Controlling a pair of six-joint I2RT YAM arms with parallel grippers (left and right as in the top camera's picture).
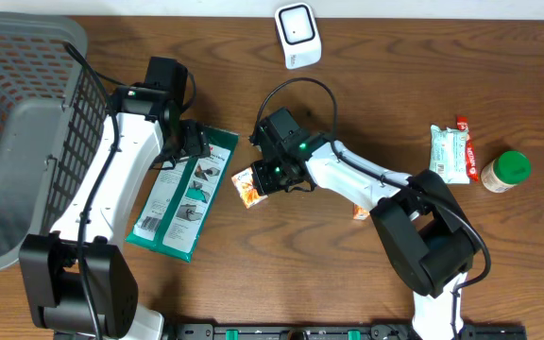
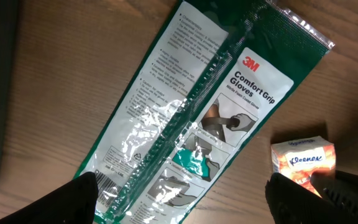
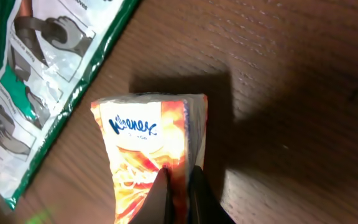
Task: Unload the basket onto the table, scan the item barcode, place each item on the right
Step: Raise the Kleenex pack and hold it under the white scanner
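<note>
The right claw is pinched shut on the near edge of the small orange-and-white Kleenex tissue pack, which lies on the brown wooden tabletop directly under and ahead of the claw's fingertips. A thin pinch on the wrapper looks chosen so that the faces of the pack stay uncovered; no barcode shows on the side facing up, so it probably has to be lifted and turned. The white rounded device, likely the scanner, stands well apart beyond this claw at the far edge. The left claw hangs wide open over the flat green-and-white plastic packet of 3M Comfort Grip gloves, fingers spread to either side of its lower end and gripping nothing; it seems parked out of the other arm's way. The tissue pack sits just beside the glove packet's right edge, apart from it. On the outer side of the left claw is the grey plastic basket with a dark mesh wall; nothing can be made out inside it.
</note>
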